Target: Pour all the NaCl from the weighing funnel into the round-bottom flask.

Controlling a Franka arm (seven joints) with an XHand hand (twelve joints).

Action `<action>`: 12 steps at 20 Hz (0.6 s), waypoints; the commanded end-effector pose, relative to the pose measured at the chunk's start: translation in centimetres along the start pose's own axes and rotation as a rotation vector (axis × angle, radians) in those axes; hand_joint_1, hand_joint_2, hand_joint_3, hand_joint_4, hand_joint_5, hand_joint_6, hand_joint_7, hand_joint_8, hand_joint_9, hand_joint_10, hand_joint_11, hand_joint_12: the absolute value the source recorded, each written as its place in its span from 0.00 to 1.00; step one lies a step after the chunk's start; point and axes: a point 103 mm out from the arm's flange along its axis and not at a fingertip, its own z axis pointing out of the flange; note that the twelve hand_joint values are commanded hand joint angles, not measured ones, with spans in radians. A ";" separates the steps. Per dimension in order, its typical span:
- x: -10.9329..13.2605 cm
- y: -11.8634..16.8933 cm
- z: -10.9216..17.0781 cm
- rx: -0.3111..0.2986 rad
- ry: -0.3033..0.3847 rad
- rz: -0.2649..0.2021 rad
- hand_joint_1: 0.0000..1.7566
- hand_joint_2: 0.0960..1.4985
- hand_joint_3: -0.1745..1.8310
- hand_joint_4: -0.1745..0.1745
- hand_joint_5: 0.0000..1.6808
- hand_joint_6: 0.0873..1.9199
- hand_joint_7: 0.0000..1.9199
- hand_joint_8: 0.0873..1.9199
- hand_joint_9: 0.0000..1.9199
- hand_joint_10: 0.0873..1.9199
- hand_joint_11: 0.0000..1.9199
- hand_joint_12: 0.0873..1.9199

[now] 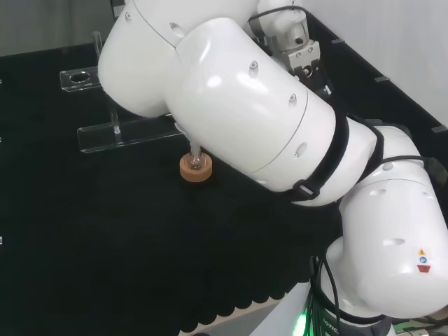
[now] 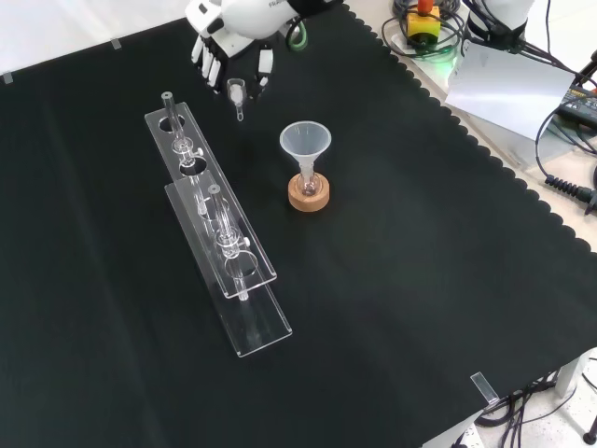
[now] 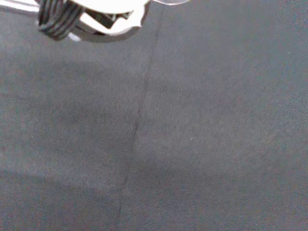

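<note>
One small weighing funnel (image 2: 237,96) is pinched in the curled fingers (image 2: 264,63) of the hand (image 2: 224,42), above-left of the flask (image 2: 308,182) in the front view.

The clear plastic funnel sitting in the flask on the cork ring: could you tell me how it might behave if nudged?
The clear plastic funnel probably tips easily: its wide mouth sits high above a narrow stem. It looks thin-walled, so likely light. The round cork ring should steady the small flask somewhat, though it may slide on the black cloth.

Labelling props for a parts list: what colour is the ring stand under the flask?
Light tan cork, clearest in the front view.
</note>
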 end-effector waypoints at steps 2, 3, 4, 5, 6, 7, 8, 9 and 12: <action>0.1 -2.8 -2.6 0.003 -0.019 0.008 0.62 0.44 0.40 1.00 0.69 0.42 0.43 0.32 0.56 0.16 0.36 0.57; 0.1 -3.0 -3.0 0.003 -0.023 0.007 0.62 0.44 0.40 1.00 0.69 0.42 0.43 0.32 0.56 0.16 0.36 0.57; 0.2 -3.3 -3.4 0.002 -0.027 0.005 0.62 0.44 0.40 1.00 0.69 0.42 0.43 0.32 0.56 0.16 0.36 0.57; 0.3 -3.5 -3.8 0.001 -0.030 0.003 0.62 0.44 0.41 1.00 0.69 0.42 0.43 0.32 0.56 0.16 0.36 0.57; 0.4 -3.7 -4.1 0.002 -0.033 0.001 0.62 0.44 0.41 1.00 0.69 0.42 0.43 0.32 0.56 0.16 0.36 0.57; 0.5 -3.9 -4.4 0.002 -0.035 -0.002 0.62 0.44 0.41 1.00 0.69 0.42 0.43 0.32 0.56 0.16 0.36 0.57; 0.6 -4.1 -4.7 0.000 -0.036 -0.005 0.62 0.44 0.41 1.00 0.69 0.42 0.43 0.32 0.56 0.16 0.36 0.57; 0.8 -4.3 -5.0 -0.006 -0.036 -0.010 0.62 0.44 0.41 1.00 0.69 0.42 0.43 0.32 0.56 0.15 0.36 0.57; 1.8 -5.0 -5.6 -0.006 -0.053 -0.027 0.62 0.44 0.41 1.00 0.69 0.42 0.43 0.32 0.56 0.15 0.36 0.57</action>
